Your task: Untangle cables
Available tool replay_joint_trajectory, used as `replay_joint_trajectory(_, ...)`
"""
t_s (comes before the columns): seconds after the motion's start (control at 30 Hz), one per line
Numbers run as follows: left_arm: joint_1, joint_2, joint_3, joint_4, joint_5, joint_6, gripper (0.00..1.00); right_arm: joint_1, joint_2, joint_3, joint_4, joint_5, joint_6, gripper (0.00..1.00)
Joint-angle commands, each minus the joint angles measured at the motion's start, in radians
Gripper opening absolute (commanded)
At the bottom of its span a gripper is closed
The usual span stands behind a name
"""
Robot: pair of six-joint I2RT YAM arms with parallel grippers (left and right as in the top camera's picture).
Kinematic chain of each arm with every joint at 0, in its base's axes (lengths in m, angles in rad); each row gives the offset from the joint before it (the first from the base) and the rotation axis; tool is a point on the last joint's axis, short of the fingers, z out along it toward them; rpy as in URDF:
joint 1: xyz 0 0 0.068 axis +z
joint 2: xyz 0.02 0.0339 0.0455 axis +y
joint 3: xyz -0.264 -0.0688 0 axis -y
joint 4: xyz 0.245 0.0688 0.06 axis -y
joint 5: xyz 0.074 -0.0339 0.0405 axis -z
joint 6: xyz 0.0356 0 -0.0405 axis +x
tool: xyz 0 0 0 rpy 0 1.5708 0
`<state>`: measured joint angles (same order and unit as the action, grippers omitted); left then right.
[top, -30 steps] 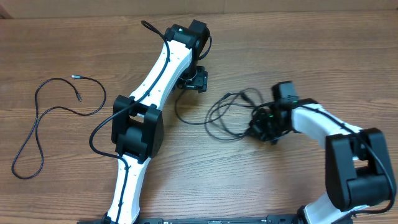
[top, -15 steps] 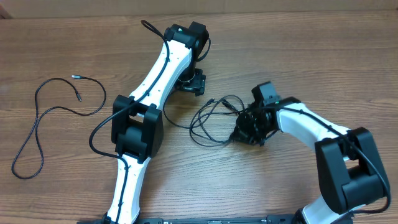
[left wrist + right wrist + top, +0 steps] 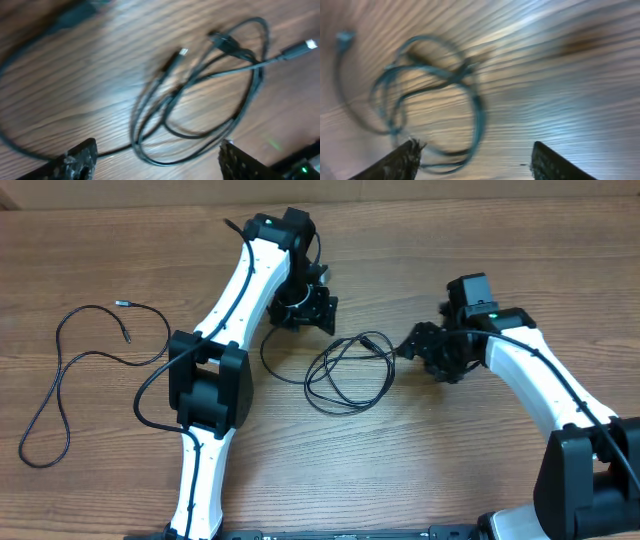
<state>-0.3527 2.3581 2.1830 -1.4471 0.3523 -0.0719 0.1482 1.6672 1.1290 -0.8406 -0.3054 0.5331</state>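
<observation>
— On the wooden table [image 3: 480,240], between the two white arms: what is the dark knot?
— The cables [image 3: 345,370], thin black cords lying in overlapping loops, flat on the wood. From the left wrist the same cables [image 3: 256,80] show several small plugs, among them a silver-tipped plug [image 3: 176,54] pointing up and to the right.
— Is either claw holding them?
— No. The left gripper [image 3: 318,315] hangs over the table just up and left of the loops. Its own camera shows the left gripper [image 3: 157,160] with fingers [image 3: 80,159] spread wide and nothing clamped between them. One strand curves out of the loops toward it; whether it touches a finger cannot be told.
— And the right?
— The right gripper [image 3: 412,348] sits just beside the bundle's right end, near a plug but apart from it. Its wrist view is blurred, yet the right gripper [image 3: 477,160] plainly has its jaws parted, bare wood between them, and the cables [image 3: 479,117] ahead of the tips.
— Anything else in frame?
— A separate cable [image 3: 62,363] lies alone in a long, loose loop at the table's left side, well apart from both claws, with its two plugs near the top of the loop.
</observation>
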Motion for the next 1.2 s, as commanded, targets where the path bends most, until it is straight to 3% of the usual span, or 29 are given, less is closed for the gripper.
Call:
replay_joint_trajectory(0.0,-0.046,-0.015,0.004,0.006,0.067,0.034,0.71,-0.059,-0.004,0.003,-0.014,0.161,-0.007,0.71)
replay_joint_trajectory(0.3,-0.152,-0.015,0.004,0.063,0.045,-0.067,0.51,-0.217,-0.004,0.002,-0.034,0.175,-0.007,0.72)
replay_joint_trajectory(0.47,-0.211,-0.015,0.003,0.066,-0.045,-0.139,0.40,-0.332,-0.003,-0.006,-0.034,0.186,-0.008,0.76)
replay_joint_trajectory(0.53,-0.235,-0.015,0.003,0.065,-0.059,-0.139,0.39,-0.380,-0.003,-0.009,-0.033,0.203,-0.008,0.82)
replay_joint_trajectory(0.63,-0.275,-0.015,0.003,0.065,-0.111,-0.179,0.34,-0.448,-0.003,-0.009,-0.034,0.217,-0.007,1.00)
replay_joint_trajectory(0.77,-0.304,-0.015,-0.002,0.070,-0.183,-0.267,0.27,-0.476,-0.003,-0.009,-0.026,0.215,-0.007,1.00)
replay_joint_trajectory(0.97,-0.332,-0.002,-0.011,0.134,-0.233,-0.300,0.04,-0.476,-0.004,-0.009,-0.025,0.215,-0.008,1.00)
replay_joint_trajectory(1.17,-0.333,0.000,-0.021,0.164,-0.324,-0.303,0.04,-0.476,-0.004,-0.009,-0.025,0.216,-0.008,1.00)
